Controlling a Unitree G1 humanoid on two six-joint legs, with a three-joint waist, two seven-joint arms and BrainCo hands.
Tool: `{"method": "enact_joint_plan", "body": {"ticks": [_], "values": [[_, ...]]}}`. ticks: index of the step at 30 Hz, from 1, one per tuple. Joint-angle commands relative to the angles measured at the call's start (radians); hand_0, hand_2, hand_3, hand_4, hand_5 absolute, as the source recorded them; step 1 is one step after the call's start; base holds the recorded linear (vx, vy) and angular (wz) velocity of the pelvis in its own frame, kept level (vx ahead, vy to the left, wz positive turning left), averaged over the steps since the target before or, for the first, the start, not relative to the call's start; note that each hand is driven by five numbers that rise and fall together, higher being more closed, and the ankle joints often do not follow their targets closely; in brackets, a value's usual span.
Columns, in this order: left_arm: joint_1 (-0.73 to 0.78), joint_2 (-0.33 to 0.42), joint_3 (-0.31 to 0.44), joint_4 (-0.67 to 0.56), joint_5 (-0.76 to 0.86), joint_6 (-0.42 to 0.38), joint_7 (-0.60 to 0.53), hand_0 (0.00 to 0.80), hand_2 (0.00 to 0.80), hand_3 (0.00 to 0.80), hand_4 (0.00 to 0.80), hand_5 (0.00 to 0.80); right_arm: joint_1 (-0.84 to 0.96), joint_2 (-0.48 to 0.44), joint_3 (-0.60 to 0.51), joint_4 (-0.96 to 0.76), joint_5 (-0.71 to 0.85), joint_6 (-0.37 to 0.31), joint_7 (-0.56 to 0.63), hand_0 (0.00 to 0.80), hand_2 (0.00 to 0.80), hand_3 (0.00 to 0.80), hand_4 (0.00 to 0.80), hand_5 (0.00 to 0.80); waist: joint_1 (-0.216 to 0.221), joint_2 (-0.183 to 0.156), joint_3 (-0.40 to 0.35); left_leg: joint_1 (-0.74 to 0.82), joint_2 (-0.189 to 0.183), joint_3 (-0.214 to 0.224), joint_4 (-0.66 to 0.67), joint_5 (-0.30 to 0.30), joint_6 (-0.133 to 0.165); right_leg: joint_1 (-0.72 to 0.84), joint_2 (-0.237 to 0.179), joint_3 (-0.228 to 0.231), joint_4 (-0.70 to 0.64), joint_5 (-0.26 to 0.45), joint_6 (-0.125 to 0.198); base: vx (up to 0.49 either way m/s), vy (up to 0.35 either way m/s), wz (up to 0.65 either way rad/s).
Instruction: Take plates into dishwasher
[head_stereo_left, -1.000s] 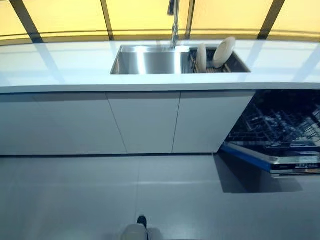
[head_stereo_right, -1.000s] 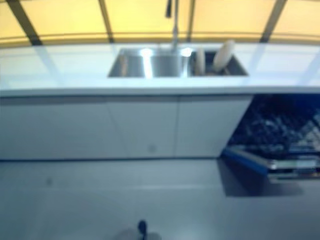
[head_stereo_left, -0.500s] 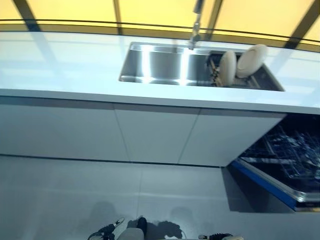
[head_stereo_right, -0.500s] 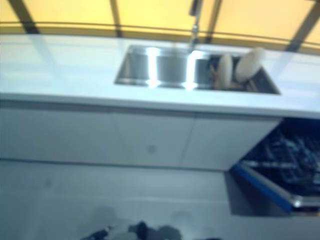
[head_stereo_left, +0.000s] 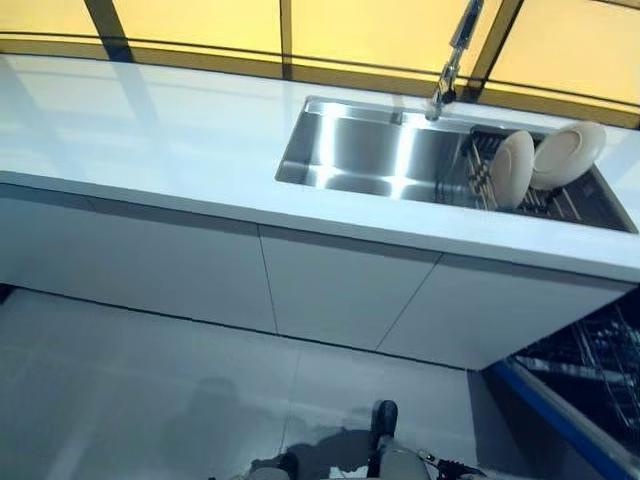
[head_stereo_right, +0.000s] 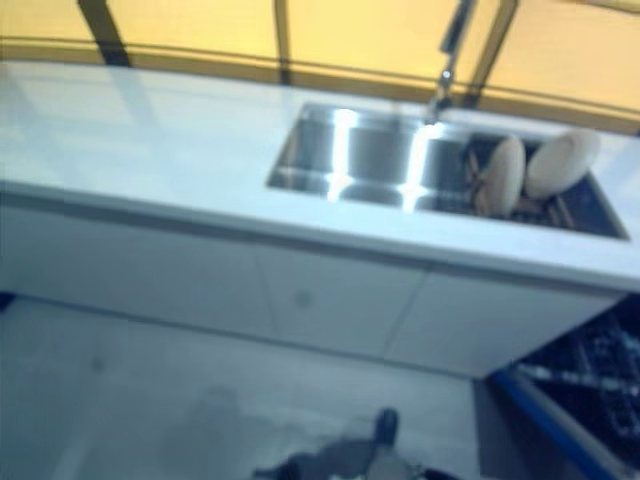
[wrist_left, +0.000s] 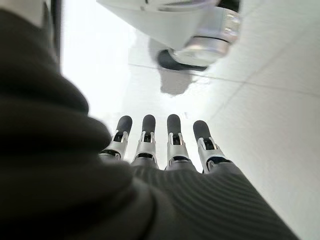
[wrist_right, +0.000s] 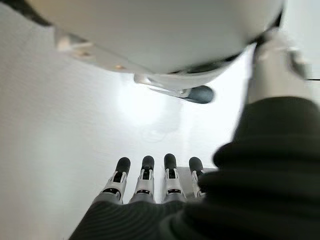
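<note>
Plates wait in the sink rack

Your left hand (wrist_left: 150, 145) and right hand (wrist_right: 145, 185) hang straight-fingered, empty; two plates (head_stereo_left: 512, 168) stand upright in the sink rack.

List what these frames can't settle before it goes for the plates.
- Dishwasher: cut off by the right and bottom edges of the eye views; its rack and free slots barely show.
- Plates in the sink rack: their lower edges sit behind the sink's front wall; whether more lie behind them cannot be told.
- Right eye view: blurred, rack detail lost.
- Left hand and right hand: seen mostly in wrist views, fingers straight, thumbs out of sight.
</note>
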Motion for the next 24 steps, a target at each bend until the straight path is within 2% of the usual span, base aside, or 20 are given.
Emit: {"method": "enact_joint_plan", "body": {"ticks": [1,5,10,12,14,16,17,18,19,20,21,22,24], "values": [[0.021,-0.045,0.024,0.003,0.044,-0.036,-0.013,0.0,0.0,0.0,0.0,0.0,-0.033,-0.035,-0.011,-0.021,-0.001,-0.012,-0.016,0.0,0.0,0.0,0.0,0.0,0.02,0.006,0.033,0.074,0.053,0.076,0.112,-0.114,-0.011,0.031,-0.007,-0.011,-0.018,0.164,0.018,0.171,-0.104,0.29],[0.03,-0.06,0.011,0.017,0.127,-0.079,0.002,0.0,0.0,0.0,0.0,0.0,-0.042,-0.049,-0.012,-0.03,0.016,-0.029,0.013,0.0,0.0,0.0,0.0,0.0,0.013,0.017,0.014,0.094,0.07,0.071,0.045,-0.085,-0.031,0.032,0.014,-0.017,-0.027,0.135,0.018,0.151,-0.08,0.08],[0.026,-0.053,-0.005,0.024,0.176,-0.109,0.014,0.0,0.0,0.0,0.0,0.0,-0.041,-0.043,0.001,-0.046,0.024,-0.068,0.057,0.0,0.0,0.0,0.0,0.0,0.011,0.027,0.016,0.101,0.068,0.09,0.015,-0.069,-0.045,0.032,-0.002,-0.047,-0.034,0.15,0.028,0.103,-0.043,-0.14],[0.03,-0.045,-0.002,0.021,0.174,-0.097,0.028,0.0,0.0,0.0,0.0,0.0,-0.044,-0.037,0.02,-0.062,-0.013,-0.072,0.095,0.0,0.0,0.0,0.0,0.0,0.018,0.036,0.017,0.113,0.07,0.13,-0.002,-0.058,-0.051,0.037,-0.016,-0.113,-0.002,0.138,0.028,0.077,-0.059,-0.23],[0.028,-0.039,0.011,0.025,0.162,-0.086,0.039,0.0,0.0,0.0,0.0,0.0,-0.051,-0.036,0.045,-0.08,-0.05,-0.08,0.117,0.0,0.0,0.0,0.0,0.0,0.02,0.042,0.014,0.122,0.078,0.151,-0.005,-0.056,-0.056,0.035,-0.012,-0.147,0.023,0.114,0.02,0.038,-0.07,-0.52],[0.025,-0.032,0.019,0.039,0.147,-0.085,0.044,0.0,0.0,0.0,0.0,0.0,-0.064,-0.04,0.064,-0.089,-0.071,-0.079,0.143,0.0,0.0,0.0,0.0,0.0,0.014,0.043,0.004,0.135,0.091,0.151,0.012,-0.056,-0.066,0.03,0.002,-0.154,0.026,0.093,0.0,0.052,-0.074,-0.5],[0.027,-0.029,0.03,0.054,0.14,-0.091,0.04,0.0,0.0,0.0,0.0,0.0,-0.075,-0.045,0.081,-0.095,-0.089,-0.062,0.185,0.0,0.0,0.0,0.0,0.0,0.013,0.05,-0.008,0.133,0.118,0.144,0.07,0.005,-0.093,0.045,0.033,-0.159,0.019,0.065,-0.033,0.052,-0.094,-0.21],[0.031,-0.031,0.034,0.059,0.136,-0.102,0.037,0.0,0.0,0.0,0.0,0.0,-0.078,-0.053,0.099,-0.105,-0.091,-0.056,0.217,0.0,0.0,0.0,0.0,0.0,0.019,0.051,-0.011,0.093,0.145,0.117,0.198,0.098,-0.118,0.072,0.064,-0.141,-0.005,0.05,-0.061,0.056,-0.11,-0.15],[0.033,-0.037,0.042,0.062,0.143,-0.114,0.038,0.0,0.0,0.0,0.0,0.0,-0.081,-0.061,0.117,-0.116,-0.082,-0.064,0.235,0.0,0.0,0.0,0.0,0.0,0.024,0.033,-0.006,0.028,0.136,0.095,0.325,0.153,-0.121,0.095,0.064,-0.128,-0.018,0.038,-0.081,0.068,-0.106,-0.15],[0.037,-0.047,0.048,0.066,0.15,-0.132,0.035,0.0,0.0,0.0,0.0,0.0,-0.085,-0.068,0.132,-0.133,-0.101,-0.076,0.258,0.0,0.0,0.0,0.0,0.0,0.044,0.011,0.007,-0.065,0.112,0.081,0.455,0.179,-0.119,0.132,0.057,-0.12,-0.038,0.032,-0.097,0.091,-0.062,-0.21],[0.039,-0.056,0.046,0.062,0.145,-0.142,0.03,0.0,0.0,0.0,0.0,0.0,-0.084,-0.073,0.143,-0.152,-0.114,-0.072,0.268,0.0,0.0,0.0,0.0,0.0,0.066,-0.004,0.021,-0.164,0.071,0.072,0.51,0.159,-0.102,0.168,0.054,-0.108,-0.054,0.027,-0.099,0.118,0.032,-0.44],[0.042,-0.068,0.033,0.043,0.131,-0.144,0.025,0.0,0.0,0.0,0.0,0.0,-0.084,-0.081,0.164,-0.17,-0.127,-0.081,0.292,0.0,0.0,0.0,0.0,0.0,0.087,0.002,0.032,-0.232,0.051,0.092,0.427,0.145,-0.092,0.211,0.068,-0.086,-0.072,0.011,-0.089,0.114,0.095,-0.68],[0.05,-0.07,0.024,0.002,0.154,-0.132,0.024,0.0,0.0,0.0,0.0,0.0,-0.092,-0.091,0.181,-0.206,-0.128,-0.124,0.352,0.0,0.0,0.0,0.0,0.0,0.108,0.013,0.053,-0.24,0.058,0.139,0.234,0.137,-0.079,0.233,0.08,-0.046,-0.08,0.012,-0.059,0.093,0.128,-1.02]]}}
